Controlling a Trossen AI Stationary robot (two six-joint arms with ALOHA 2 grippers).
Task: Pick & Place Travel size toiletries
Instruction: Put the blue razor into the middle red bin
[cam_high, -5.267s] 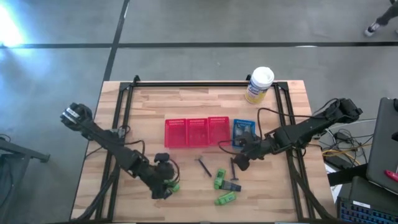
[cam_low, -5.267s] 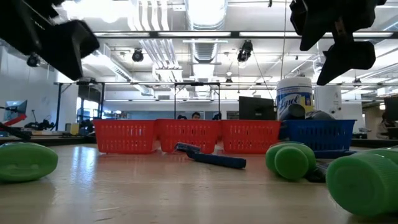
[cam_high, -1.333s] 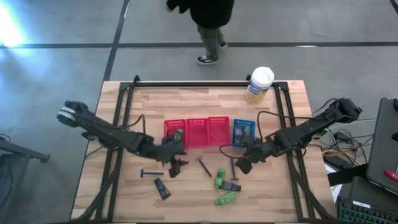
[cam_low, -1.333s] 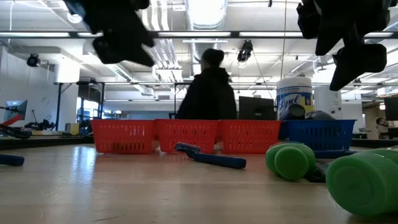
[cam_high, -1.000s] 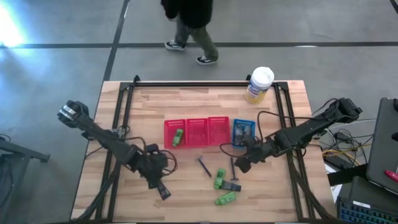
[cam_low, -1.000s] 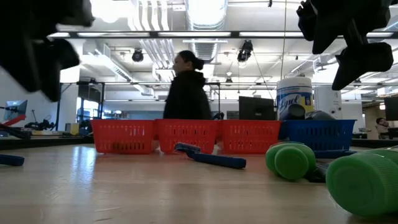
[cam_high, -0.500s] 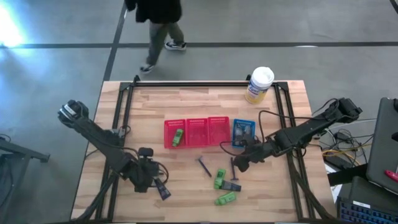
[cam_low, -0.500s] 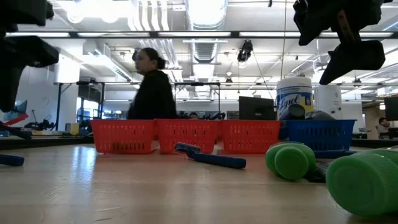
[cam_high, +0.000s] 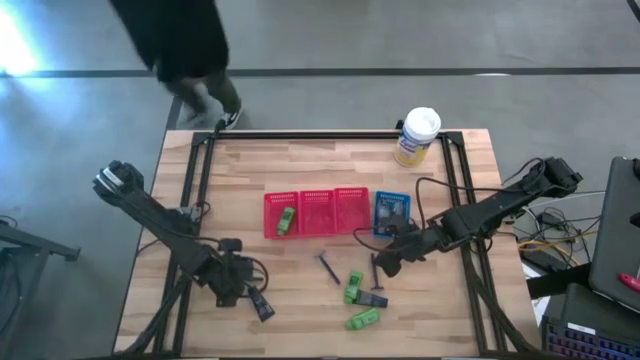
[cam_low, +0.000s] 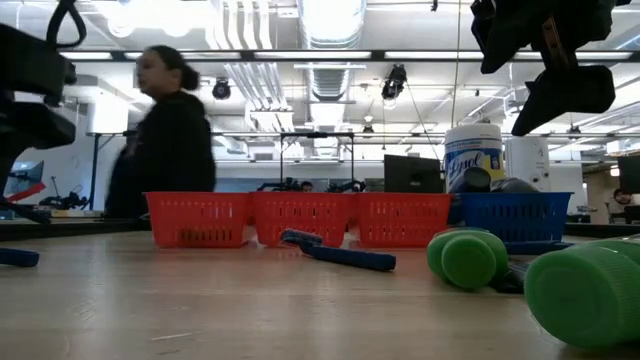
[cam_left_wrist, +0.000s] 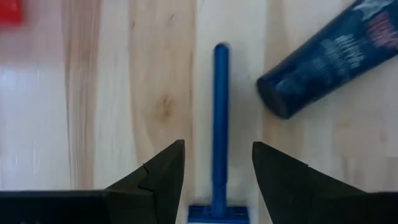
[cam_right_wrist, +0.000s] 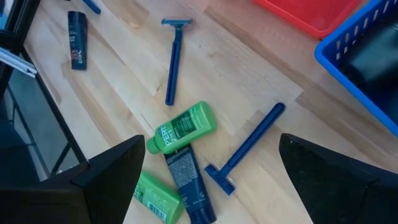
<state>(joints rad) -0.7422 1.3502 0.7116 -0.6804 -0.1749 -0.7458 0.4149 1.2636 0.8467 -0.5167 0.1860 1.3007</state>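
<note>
My left gripper (cam_left_wrist: 217, 155) is open near the table's near-left part (cam_high: 232, 280). Its fingers stand on either side of a thin blue razor (cam_left_wrist: 220, 124) lying flat, apart from it. A small dark tube (cam_left_wrist: 323, 59) lies beside it (cam_high: 262, 307). My right gripper (cam_right_wrist: 211, 142) is open and hovers (cam_high: 385, 262) over a cluster of two razors (cam_right_wrist: 173, 59) (cam_right_wrist: 249, 149), two green tubes (cam_right_wrist: 182, 127) (cam_right_wrist: 152, 196) and a black tube (cam_right_wrist: 189, 183). One green tube (cam_high: 287, 218) lies in the red basket's left compartment.
The red mesh basket (cam_high: 317, 213) and the blue basket (cam_high: 391, 212) stand mid-table, the blue one with dark items in it. A white-and-yellow canister (cam_high: 417, 136) stands at the far edge. A person (cam_high: 185, 50) walks past beyond the far-left corner.
My left gripper has moved from the red basket toward the near-left of the table and come down over the razor there; the green tube stays in the basket's left compartment. The person has walked leftward beyond the far edge.
</note>
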